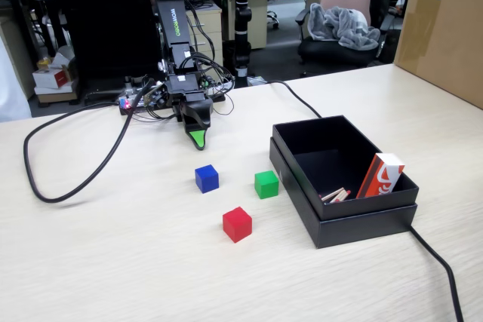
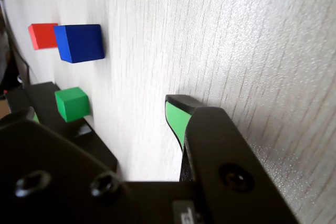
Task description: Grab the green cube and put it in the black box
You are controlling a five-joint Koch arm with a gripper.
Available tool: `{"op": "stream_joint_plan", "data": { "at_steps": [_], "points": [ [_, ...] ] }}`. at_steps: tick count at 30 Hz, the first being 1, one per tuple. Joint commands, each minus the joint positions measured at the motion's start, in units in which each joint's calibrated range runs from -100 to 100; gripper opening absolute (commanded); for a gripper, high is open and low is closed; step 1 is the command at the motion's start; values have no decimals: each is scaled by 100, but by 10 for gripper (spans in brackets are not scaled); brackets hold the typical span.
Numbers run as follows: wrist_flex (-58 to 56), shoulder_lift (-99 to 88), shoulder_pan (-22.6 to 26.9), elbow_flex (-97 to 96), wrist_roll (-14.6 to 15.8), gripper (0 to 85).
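Hanging nose-down in the upper middle of the fixed view, just above the pale wood table, with the gripper holding nothing and clear of every cube. Showing in the wrist view one green-padded jaw at centre and only a sliver of green at the left edge, the two well apart, so standing open. Sitting right of centre in the fixed view, the green cube, just beside the black box yet not touching it; appearing at left of centre in the wrist view. Lying left of it the blue cube, and below the pair the red cube. Leaning inside the box's right end, a red-and-white packet beside small sticks. Looping across the left of the table, a black cable.
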Motion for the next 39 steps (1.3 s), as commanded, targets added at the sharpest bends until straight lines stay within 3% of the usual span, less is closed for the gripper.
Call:
{"op": "stream_joint_plan", "data": {
  "at_steps": [1, 19, 32, 39],
  "points": [
    [-197, 51, 0, -11, -20, 473],
    [-283, 40, 15, 43, -34, 472],
    [-2114, 17, 10, 1503, 0, 476],
    [-3626, 292, 161, 3053, 234, 475]
  ]
}}
